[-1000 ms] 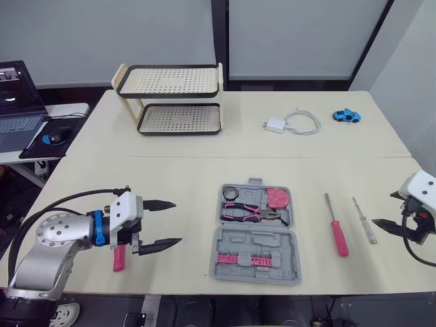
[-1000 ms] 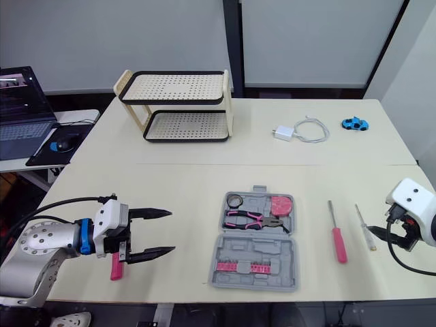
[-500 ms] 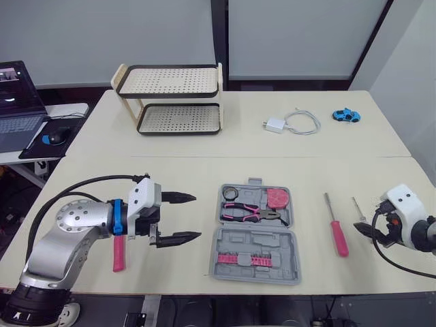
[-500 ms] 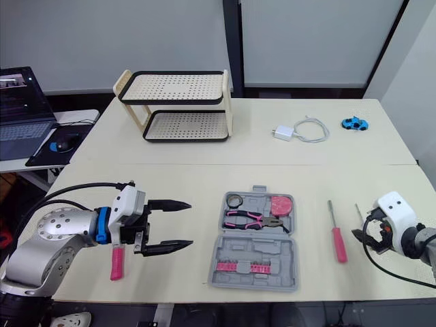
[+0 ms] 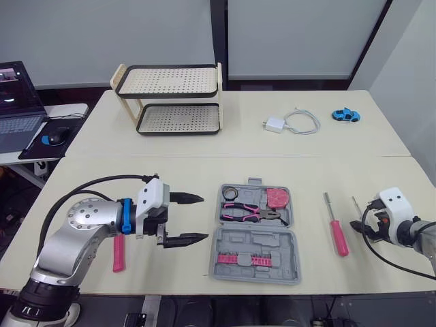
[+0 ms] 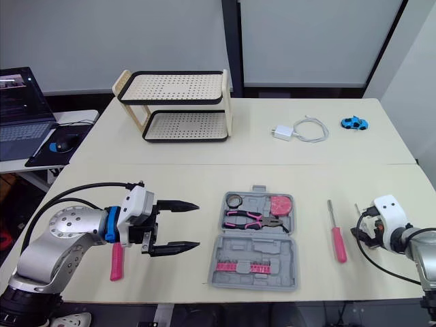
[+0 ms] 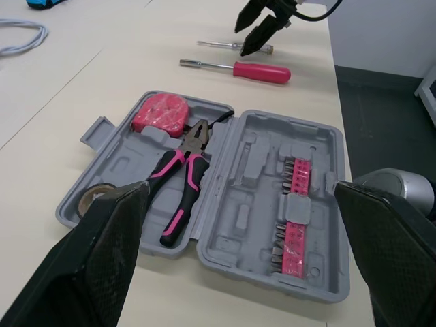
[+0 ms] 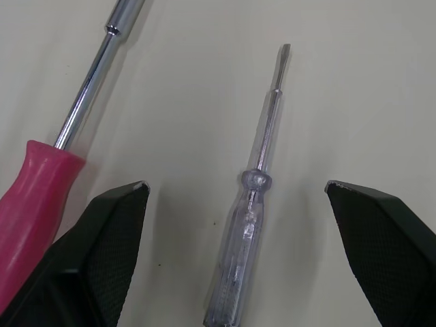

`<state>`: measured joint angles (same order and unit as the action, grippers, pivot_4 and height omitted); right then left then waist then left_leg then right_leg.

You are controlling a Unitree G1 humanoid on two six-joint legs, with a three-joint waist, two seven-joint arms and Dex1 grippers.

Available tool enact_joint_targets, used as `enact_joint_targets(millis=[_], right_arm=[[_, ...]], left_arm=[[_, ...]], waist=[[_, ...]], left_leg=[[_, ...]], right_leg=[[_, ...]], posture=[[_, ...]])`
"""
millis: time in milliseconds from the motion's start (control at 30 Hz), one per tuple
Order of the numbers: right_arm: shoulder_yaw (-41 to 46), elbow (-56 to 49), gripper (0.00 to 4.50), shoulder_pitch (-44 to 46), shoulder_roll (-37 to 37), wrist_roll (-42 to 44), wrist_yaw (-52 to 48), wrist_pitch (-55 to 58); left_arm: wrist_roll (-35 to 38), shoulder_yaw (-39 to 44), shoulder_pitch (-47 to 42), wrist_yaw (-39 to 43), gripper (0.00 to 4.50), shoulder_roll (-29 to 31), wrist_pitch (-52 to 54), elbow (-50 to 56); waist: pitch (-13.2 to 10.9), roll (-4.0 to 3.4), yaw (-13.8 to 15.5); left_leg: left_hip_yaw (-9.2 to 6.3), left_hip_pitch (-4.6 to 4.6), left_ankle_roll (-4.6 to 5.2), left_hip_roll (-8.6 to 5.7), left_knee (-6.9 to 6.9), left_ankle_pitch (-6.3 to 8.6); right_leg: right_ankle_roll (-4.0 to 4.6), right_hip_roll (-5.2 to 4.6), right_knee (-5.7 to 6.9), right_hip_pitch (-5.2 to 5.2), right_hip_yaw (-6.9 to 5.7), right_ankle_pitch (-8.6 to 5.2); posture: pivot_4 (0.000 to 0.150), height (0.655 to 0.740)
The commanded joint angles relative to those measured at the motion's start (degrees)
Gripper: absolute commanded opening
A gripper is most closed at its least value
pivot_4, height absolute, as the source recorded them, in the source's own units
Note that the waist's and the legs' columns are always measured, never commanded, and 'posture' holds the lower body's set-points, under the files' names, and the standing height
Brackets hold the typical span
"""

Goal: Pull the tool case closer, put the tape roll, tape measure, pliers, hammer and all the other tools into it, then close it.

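Note:
The grey tool case [image 5: 272, 245] lies open near the table's front edge. In it are the tape roll [image 5: 230, 193], the pink-handled pliers [image 5: 251, 213], the pink tape measure [image 5: 277, 198] and a strip of pink bits [image 5: 246, 259]. My left gripper [image 5: 204, 218] is open just left of the case, fingers pointing at it. A hammer with a pink handle [image 5: 119, 253] lies beside that arm. My right gripper [image 8: 236, 185] is open low over the clear screwdriver [image 8: 251, 204], which lies between its fingers. The pink-handled screwdriver [image 5: 336, 229] lies left of it.
A two-tier rack [image 5: 170, 99] stands at the back left. A white charger with its cable [image 5: 293, 122] and a blue toy car [image 5: 346, 115] lie at the back right. A laptop [image 5: 17, 102] and a mouse [image 5: 58, 136] sit on a side desk.
My left gripper has moved right, up to the case's left side. My right gripper has come in from the table's right edge and down over the clear screwdriver.

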<state>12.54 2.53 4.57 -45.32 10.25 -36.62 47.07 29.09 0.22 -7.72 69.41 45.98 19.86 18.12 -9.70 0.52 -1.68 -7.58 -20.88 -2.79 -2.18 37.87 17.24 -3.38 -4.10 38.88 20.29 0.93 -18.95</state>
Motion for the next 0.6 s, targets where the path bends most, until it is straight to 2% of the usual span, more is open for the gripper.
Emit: enact_joint_targets(millis=[33, 267, 367, 600], right_arm=[[1.13, 0.51, 4.45, 1.18, 0.46, 0.62, 1.04, 0.17], [2.54, 3.49, 4.45, 2.39, 1.60, 2.21, 1.43, 1.81], [2.38, 3.98, 3.89, 2.16, 1.40, 2.81, 1.25, 2.01], [2.17, 4.47, 1.59, 1.53, 1.21, 2.83, 1.38, 1.23]], left_arm=[[0.67, -0.27, -0.82, -0.13, 4.50, -0.08, 0.19, 2.43], [0.62, -1.14, -2.10, -0.52, 4.50, -0.51, 1.16, 3.08], [0.49, -1.53, -2.61, -0.67, 4.50, -0.71, 1.43, 3.13], [0.26, -2.06, -3.15, -0.69, 4.50, -0.79, 1.43, 2.94]], waist=[[0.00, -0.01, -0.01], [0.00, -0.01, -0.02], [0.00, -0.01, -0.01], [0.00, 0.00, -0.04]], left_leg=[[0.00, 0.00, 0.00, 0.00, 0.00, 0.00], [0.00, 0.01, 0.00, -0.03, 0.01, 0.00], [0.00, 0.01, 0.00, -0.03, 0.01, 0.00], [0.00, 0.01, 0.00, -0.03, 0.01, 0.00]], right_leg=[[0.00, 0.00, 0.01, 0.01, -0.01, 0.00], [0.00, 0.02, 0.02, 0.00, -0.01, 0.00], [0.00, 0.02, 0.02, -0.01, -0.01, 0.00], [0.00, 0.03, 0.02, -0.01, -0.01, 0.00]], posture=[[0.150, 0.7400], [0.150, 0.7400], [0.150, 0.7400], [0.150, 0.7400]])
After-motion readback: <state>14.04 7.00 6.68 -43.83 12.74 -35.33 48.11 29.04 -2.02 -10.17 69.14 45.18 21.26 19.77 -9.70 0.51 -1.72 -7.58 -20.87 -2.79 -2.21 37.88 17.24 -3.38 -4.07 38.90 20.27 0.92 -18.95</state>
